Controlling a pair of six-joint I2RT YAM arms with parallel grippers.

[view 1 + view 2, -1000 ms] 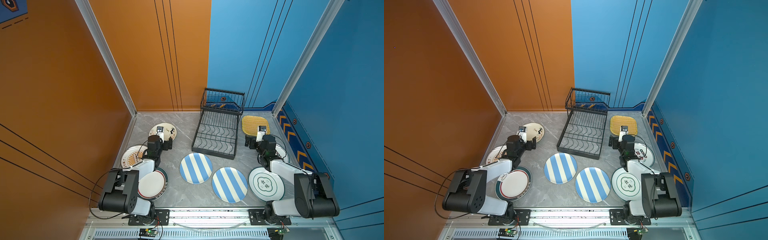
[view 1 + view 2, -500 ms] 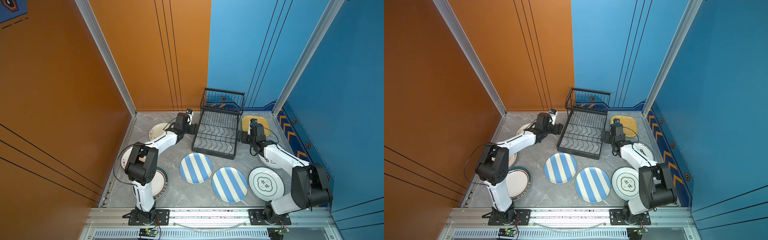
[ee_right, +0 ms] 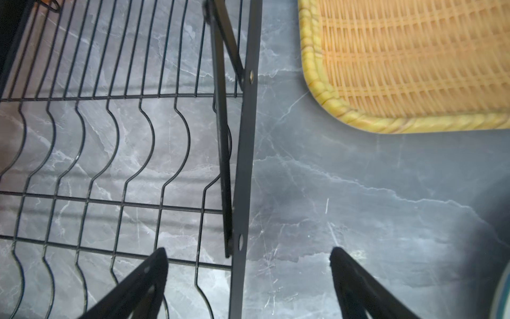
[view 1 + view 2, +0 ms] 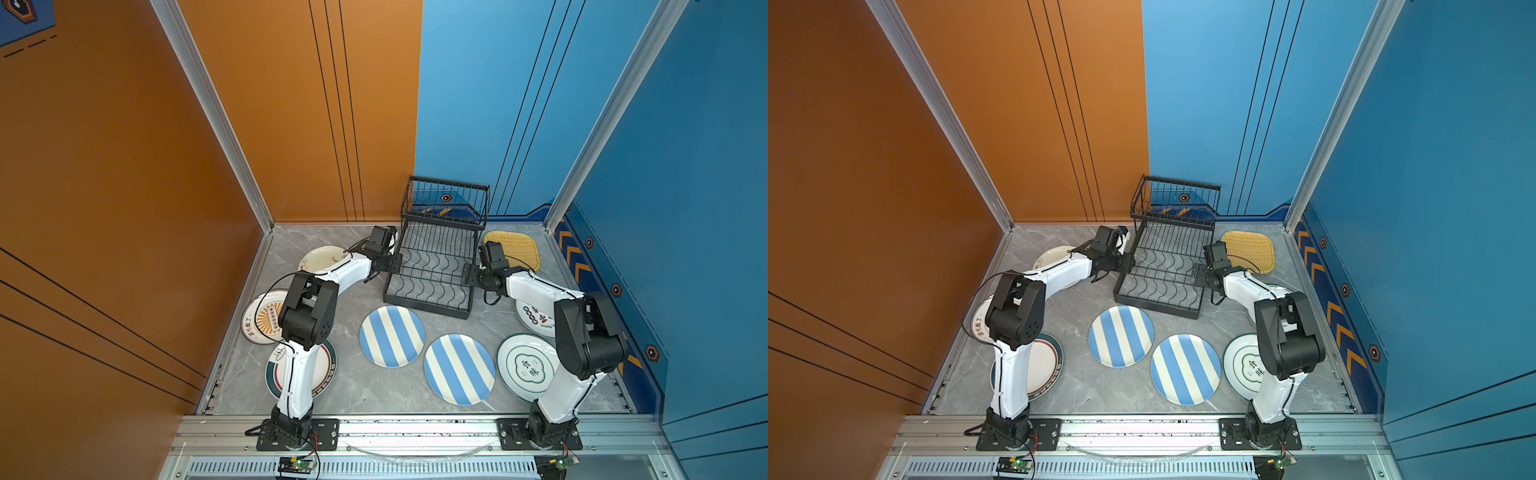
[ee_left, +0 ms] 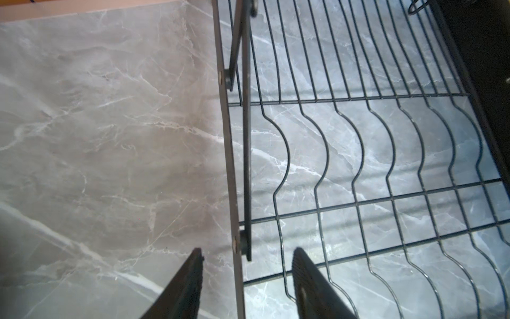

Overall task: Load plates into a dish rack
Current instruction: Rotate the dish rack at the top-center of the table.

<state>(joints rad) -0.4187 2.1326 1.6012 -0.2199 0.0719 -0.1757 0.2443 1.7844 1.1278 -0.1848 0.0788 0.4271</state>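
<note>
Grey marble tabletop fills the lower middle of both top views, with orange walls on the left and blue walls on the right. The black wire dish rack stands at the back centre of the tabletop. Its raised basket tier is toward the rear wall and its wavy-slot lower tier toward the front.

All plates lie flat on the tabletop, outside the rack:
- Two blue-and-white striped plates sit in front of the rack, one just below it and the other lower right of that. They are close together but apart.
- A white plate with a green ring and characters is at lower right, partly behind the right arm.
- A white plate with red circles is above it, mostly hidden by that arm.
- A plate with a dark rim band is at lower left, under the left arm.
- An orange sunburst plate is at the left edge.
- A cream plate is left of the rack.
- A yellow woven tray is right of the rack, near it but not touching.

Left gripper is at the rack's left side rail. Its jaws are parted, one either side of the rail, with gaps showing — gripping nothing. Right gripper is at the right side rail, its jaws spread wider and straddling the rail without touching it.
</note>
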